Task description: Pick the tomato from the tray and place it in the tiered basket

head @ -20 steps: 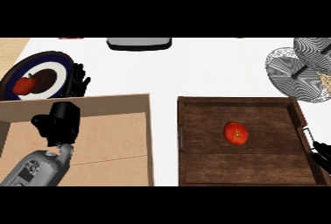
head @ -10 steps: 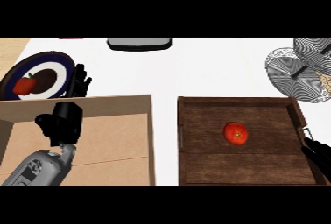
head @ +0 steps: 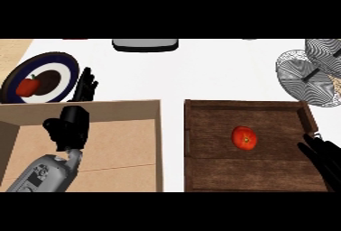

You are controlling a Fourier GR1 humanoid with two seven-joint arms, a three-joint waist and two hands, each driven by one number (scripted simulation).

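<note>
A red tomato (head: 244,137) lies near the middle of the dark wooden tray (head: 213,173) at the lower right. The wire tiered basket (head: 310,74) stands at the upper right edge of the view. My right hand (head: 323,158) comes in over the tray's right rim, fingers straight and open, a short way right of the tomato and not touching it. My left hand (head: 70,126) rests open over the cardboard box at the left, fingers pointing up past the box's far wall.
A cardboard box (head: 126,149) fills the lower left. Behind it a blue-rimmed plate (head: 60,67) carries a red pepper (head: 28,85). A grey flat object (head: 145,44) sits at the back centre.
My right hand has moved left from the view's edge over the tray's right rim, closer to the tomato. The left hand has shifted a little to the right; the tomato has not moved.
</note>
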